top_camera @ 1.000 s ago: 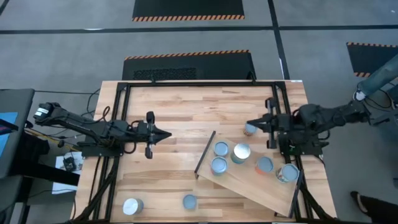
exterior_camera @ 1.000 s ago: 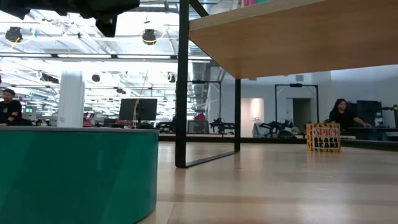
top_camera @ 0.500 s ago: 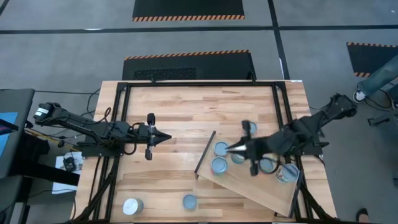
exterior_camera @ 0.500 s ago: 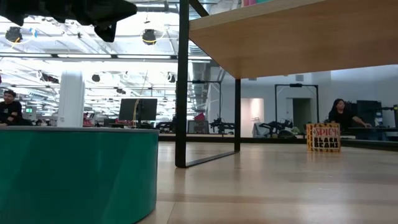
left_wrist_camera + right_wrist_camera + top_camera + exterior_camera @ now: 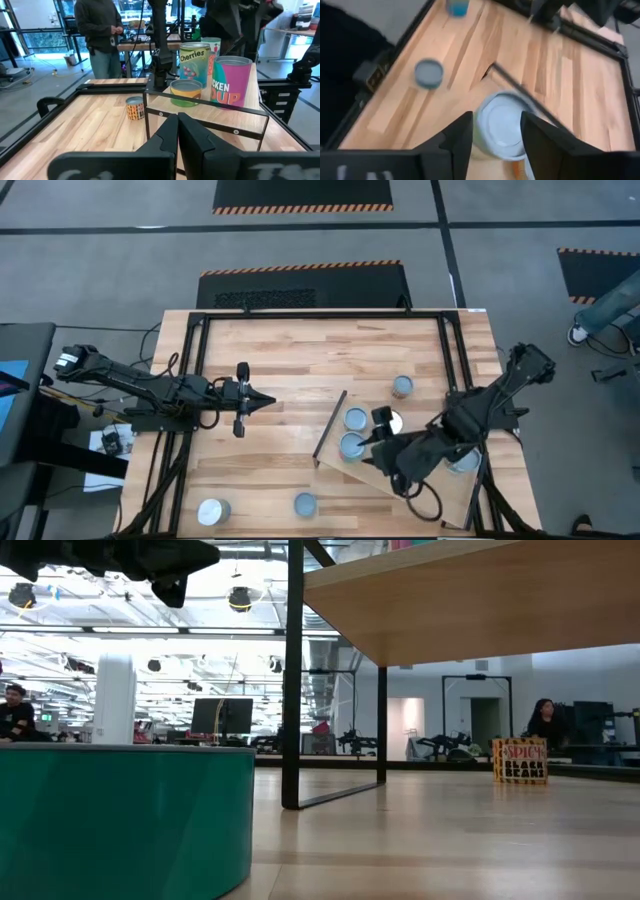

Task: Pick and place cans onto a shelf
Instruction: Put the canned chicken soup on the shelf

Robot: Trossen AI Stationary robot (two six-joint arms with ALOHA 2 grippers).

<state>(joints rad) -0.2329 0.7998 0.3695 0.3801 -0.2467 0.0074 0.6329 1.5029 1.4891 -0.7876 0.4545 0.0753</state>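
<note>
Several cans (image 5: 354,418) visible; right gripper (image 5: 492,131) open above shelf (image 5: 420,490); left gripper (image 5: 262,397) shut, empty

I work in a big open robotics lab: my plank table (image 5: 300,350) stands on grey floor with hazard-striped mats (image 5: 303,194), and beyond it I see ceiling lights (image 5: 240,598), monitors (image 5: 222,716), benches and people (image 5: 102,35) standing about.
</note>
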